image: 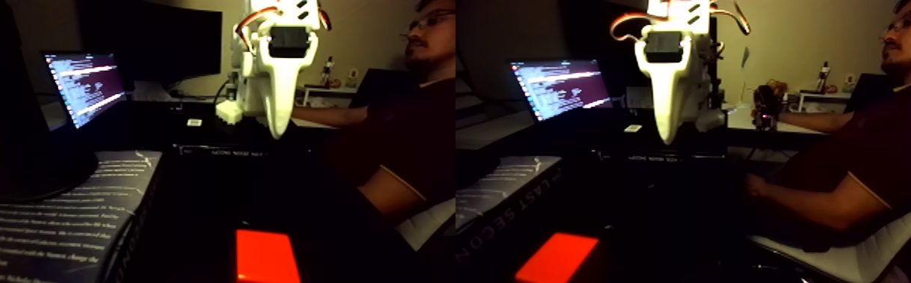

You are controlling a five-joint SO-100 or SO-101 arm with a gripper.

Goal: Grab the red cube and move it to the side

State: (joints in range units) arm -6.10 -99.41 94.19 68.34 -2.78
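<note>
White plastic gripper (278, 129) up high in the fixed view, hanging tip-down over the dark desk, nowhere near anything. Can't tell if the fingers are apart or together: looks like 1 solid tapered blade from this angle in both halves of the picture, no gap to see, nothing between them either.

Straight from the tip outward: red cube (267, 256) way down at the bottom edge, toward the camera, a touch left of the tip in the left half and further left in the right half. So the coming move looks like a drop down plus a reach forward toward the camera, not sideways. Well apart for now, no contact.

Cube reads as a flat glowing red patch, a bit taller than wide in the left half, skewed in the right. Bottom cut off by the frame, so no calling its full shape or how its sides line up with the fingers.

Further out: book (47, 226) lying flat on the left, laptop (85, 86) lit behind it, person (401, 105) seated on the right. Desk surface nearly black, so exactly where the cube sits on it is hard to make out.
</note>
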